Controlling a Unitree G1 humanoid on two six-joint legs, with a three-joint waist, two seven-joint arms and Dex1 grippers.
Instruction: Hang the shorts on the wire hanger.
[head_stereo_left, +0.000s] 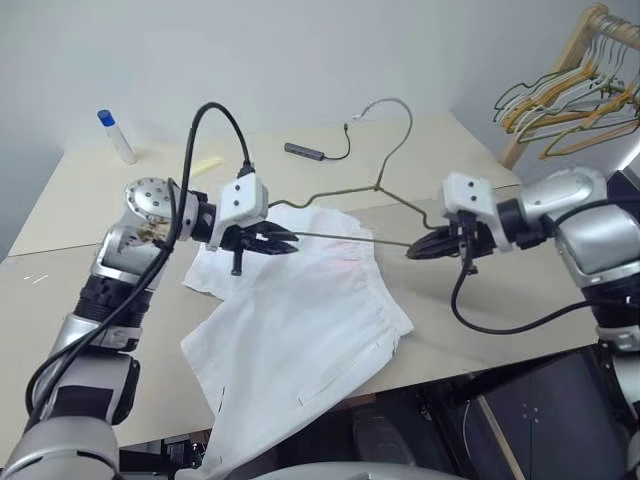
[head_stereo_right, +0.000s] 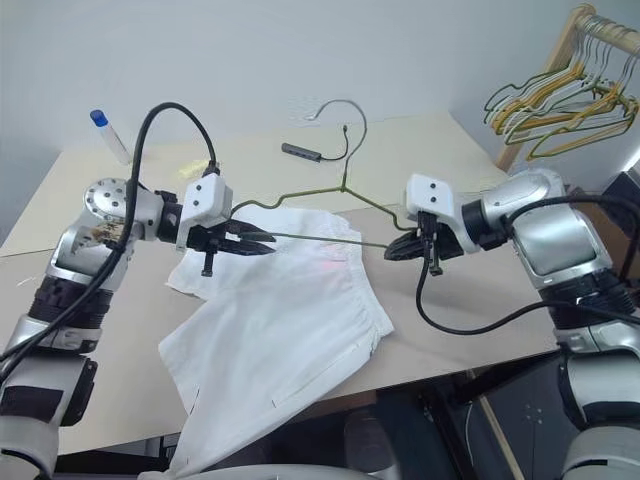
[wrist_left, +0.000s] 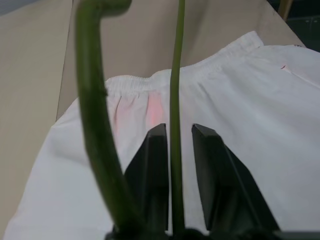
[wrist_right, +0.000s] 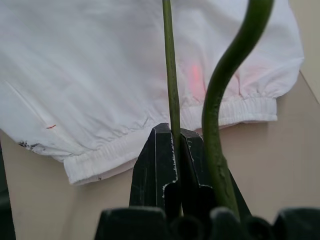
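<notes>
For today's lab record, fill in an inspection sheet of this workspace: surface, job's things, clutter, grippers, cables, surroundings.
Surface: beige table.
Job's things: white crinkled shorts lying flat, one leg over the near edge; olive-green wire hanger held above them.
Clutter: blue-capped white bottle; yellow slip.
Grippers: left gripper open around the hanger's bottom bar; right gripper shut on it.
Cables: dark adapter with a short lead.
Surroundings: wooden rack with spare hangers.

Wire hanger (head_stereo_left: 372, 190) above shorts (head_stereo_left: 300, 320) on table (head_stereo_left: 480, 160), bottle (head_stereo_left: 117, 136) far left, perhaps upright
</notes>
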